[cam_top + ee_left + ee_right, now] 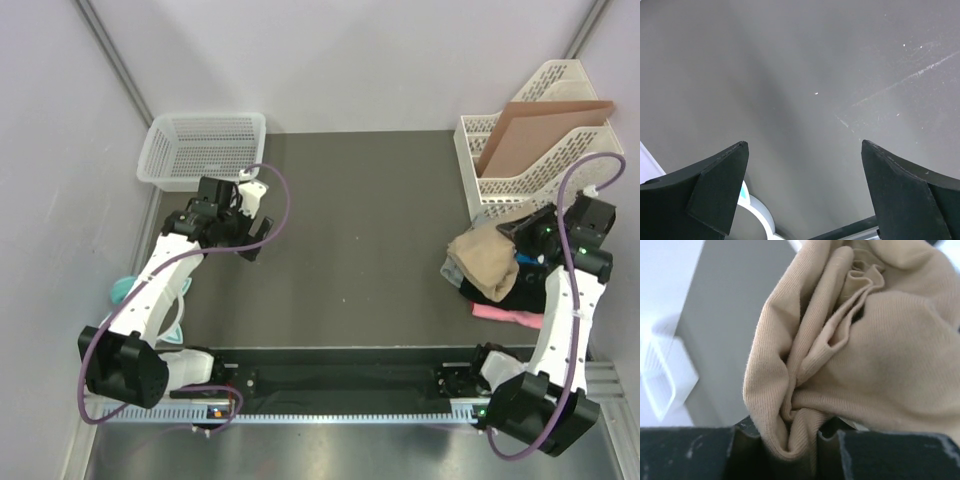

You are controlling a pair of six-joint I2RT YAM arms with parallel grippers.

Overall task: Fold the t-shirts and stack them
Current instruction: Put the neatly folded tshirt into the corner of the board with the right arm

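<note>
The left claw (803, 144) gapes wide above the scratched grey table (805, 75), a white-and-teal object (759, 211) beside one finger.

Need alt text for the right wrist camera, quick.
The right gripper is shut on a bunched fold of the tan t-shirt, whose creased cloth fills most of the frame. The grey table shows behind at the left.

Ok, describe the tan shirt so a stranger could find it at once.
Look at the white file rack at the table's far right; just in front of it lies a heap of clothes. The tan shirt sits bunched on top, pinched in the right claw. It is the only beige piece, above black cloth and pink cloth.
</note>
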